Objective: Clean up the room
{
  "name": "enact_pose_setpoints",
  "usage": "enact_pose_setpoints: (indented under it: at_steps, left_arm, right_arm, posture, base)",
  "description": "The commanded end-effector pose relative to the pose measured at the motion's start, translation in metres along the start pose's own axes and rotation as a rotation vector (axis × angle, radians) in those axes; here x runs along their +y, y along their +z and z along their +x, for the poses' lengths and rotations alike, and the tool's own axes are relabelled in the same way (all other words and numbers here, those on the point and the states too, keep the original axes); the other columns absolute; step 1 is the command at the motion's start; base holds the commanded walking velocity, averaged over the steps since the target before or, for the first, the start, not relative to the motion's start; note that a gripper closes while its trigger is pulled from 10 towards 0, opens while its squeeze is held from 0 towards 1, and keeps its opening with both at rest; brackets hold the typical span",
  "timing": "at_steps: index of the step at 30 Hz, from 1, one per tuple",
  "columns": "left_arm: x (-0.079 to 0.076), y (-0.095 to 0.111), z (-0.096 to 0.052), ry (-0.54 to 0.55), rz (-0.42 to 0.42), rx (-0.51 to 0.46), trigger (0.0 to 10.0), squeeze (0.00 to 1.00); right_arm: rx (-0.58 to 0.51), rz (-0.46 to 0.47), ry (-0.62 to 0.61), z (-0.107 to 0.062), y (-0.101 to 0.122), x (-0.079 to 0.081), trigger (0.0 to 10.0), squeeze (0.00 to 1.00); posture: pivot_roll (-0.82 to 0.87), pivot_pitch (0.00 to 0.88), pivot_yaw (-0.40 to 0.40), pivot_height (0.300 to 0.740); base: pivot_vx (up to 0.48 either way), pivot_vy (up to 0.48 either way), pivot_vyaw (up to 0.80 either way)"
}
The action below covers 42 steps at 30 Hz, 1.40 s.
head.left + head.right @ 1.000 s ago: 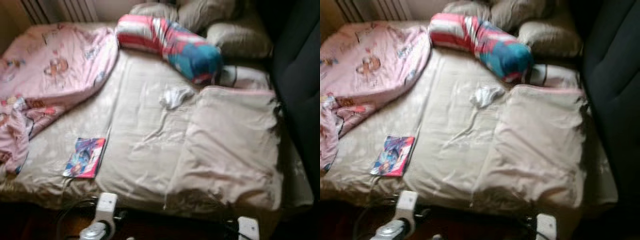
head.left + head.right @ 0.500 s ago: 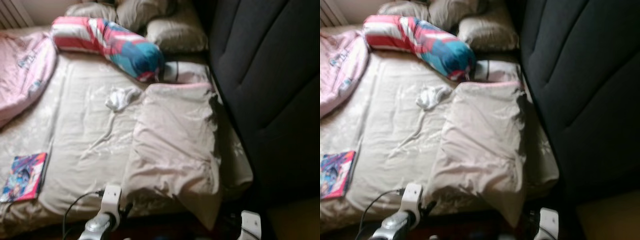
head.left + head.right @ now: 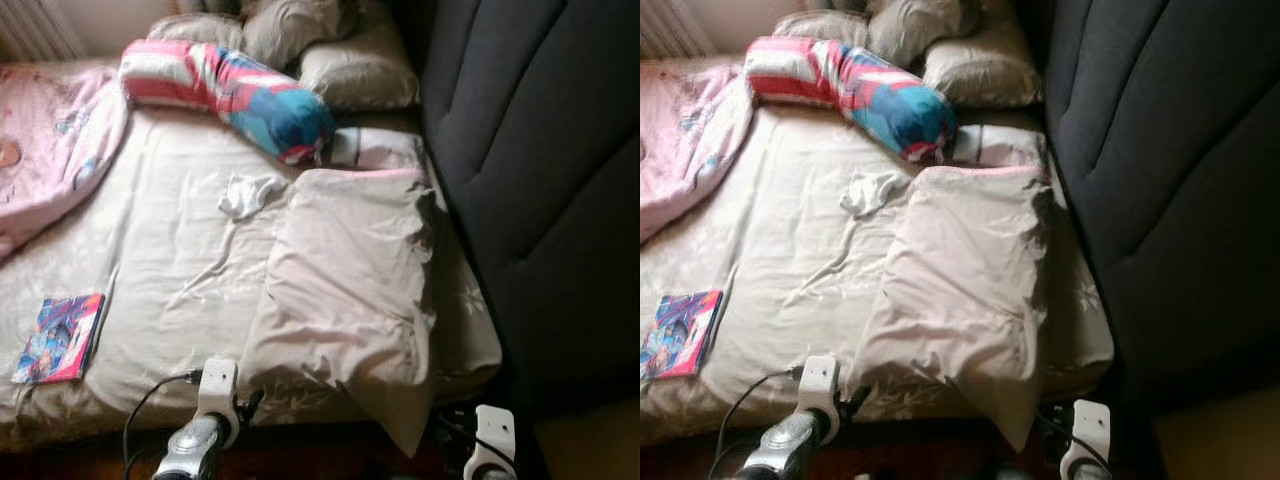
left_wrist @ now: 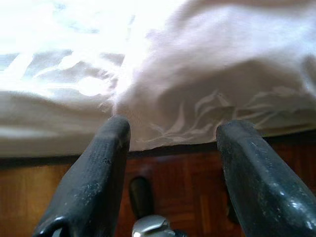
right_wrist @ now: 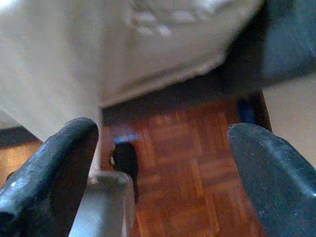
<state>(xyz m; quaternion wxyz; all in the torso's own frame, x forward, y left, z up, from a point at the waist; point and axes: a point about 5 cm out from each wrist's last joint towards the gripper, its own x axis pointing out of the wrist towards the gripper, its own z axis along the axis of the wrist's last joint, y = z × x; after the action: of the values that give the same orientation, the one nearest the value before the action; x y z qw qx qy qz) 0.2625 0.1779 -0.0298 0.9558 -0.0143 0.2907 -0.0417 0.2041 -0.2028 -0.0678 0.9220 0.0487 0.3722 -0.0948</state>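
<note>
A bed (image 3: pixel 180 250) with a beige sheet lies before me. On it are a small white crumpled cloth (image 3: pixel 248 193), a colourful magazine (image 3: pixel 58 337) near the front left edge, a crumpled pink blanket (image 3: pixel 50 150) at the left and a red, white and blue bolster (image 3: pixel 235 90). A beige folded cover (image 3: pixel 350 280) hangs over the front edge. My left gripper (image 4: pixel 173 133) is open, low at the bed's front edge over wooden floor. My right gripper (image 5: pixel 163 138) is open too, just right of the hanging cover, with nothing between its fingers.
Beige pillows (image 3: pixel 350 70) lie at the head of the bed. A tall dark padded panel (image 3: pixel 540 180) stands along the bed's right side. A radiator (image 3: pixel 35 30) is at the far left. A black cable (image 3: pixel 150 400) runs by my left arm.
The view swung right from a second ago, then slightly back left. The things on the bed have not moved. Both arms stay low at the bed's front edge.
</note>
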Motion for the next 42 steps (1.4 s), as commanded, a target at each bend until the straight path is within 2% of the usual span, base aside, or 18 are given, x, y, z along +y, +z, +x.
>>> enact_pose_setpoints:
  at_steps: [1,3,23,30,42]
  left_arm:
    - [0.0059,-0.0135,-0.0057,0.023,-0.011,0.031,10.0,0.0]
    - [0.0067,-0.0106,-0.0051,0.021,-0.016,0.018,10.0,0.0]
    - [0.004,-0.0078,-0.0041,0.006,-0.026,0.0,10.0,0.0]
    - [0.0031,-0.0079,-0.0041,0.003,-0.022,-0.002,10.0,0.0]
    - [0.0028,-0.0041,-0.0032,0.001,-0.016,-0.021,10.0,0.0]
  right_arm:
    - [0.003,0.018,-0.003,-0.0009,-0.0028,0.0012,10.0,0.0]
    - [-0.009,0.061,-0.007,0.0,0.0001,0.0023,10.0,0.0]
    - [-0.014,0.051,-0.004,0.0,0.0004,0.0046,10.0,0.0]
    - [-0.028,0.049,-0.005,0.0004,0.0027,0.0065,10.0,0.0]
    - [-0.038,0.048,0.008,0.0007,0.0045,0.0075,10.0,0.0]
  posture:
    - [-0.09,0.217,0.02,0.74]
    - [-0.09,0.218,0.019,0.74]
    - [-0.09,0.188,0.01,0.74]
    - [-0.09,0.177,0.006,0.74]
    - [-0.08,0.171,0.003,0.74]
  base:
    - [0.0,0.0,0.58]
    - [0.0,0.0,0.0]
    - [0.0,0.0,0.0]
    - [0.276,0.0,-0.5]
    - [0.307,0.0,0.0]
